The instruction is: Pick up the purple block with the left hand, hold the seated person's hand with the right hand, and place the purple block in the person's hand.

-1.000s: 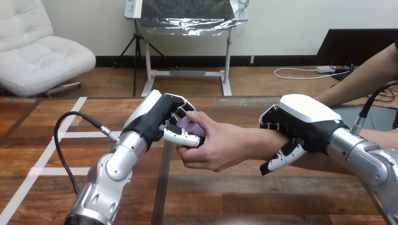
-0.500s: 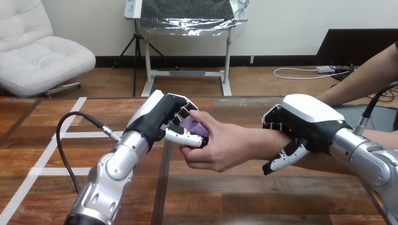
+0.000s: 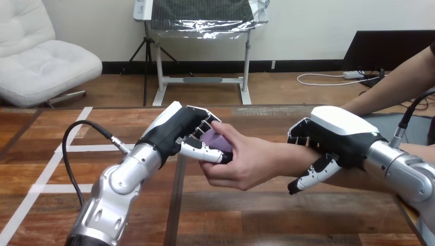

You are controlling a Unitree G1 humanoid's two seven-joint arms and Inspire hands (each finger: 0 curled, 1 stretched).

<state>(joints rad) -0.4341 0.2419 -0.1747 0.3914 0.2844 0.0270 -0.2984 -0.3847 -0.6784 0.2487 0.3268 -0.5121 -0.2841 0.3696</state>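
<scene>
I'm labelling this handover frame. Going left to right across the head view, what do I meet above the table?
From the left: left hand → purple block → person's hand → right hand.

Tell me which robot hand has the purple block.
The left hand, curled round the purple block against the person's hand; the right hand clasps the person's wrist instead.

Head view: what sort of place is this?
Likely a robot handover test bench: wooden table with white tape lines, left hand holding a purple block at the person's hand, right hand round their wrist.
</scene>
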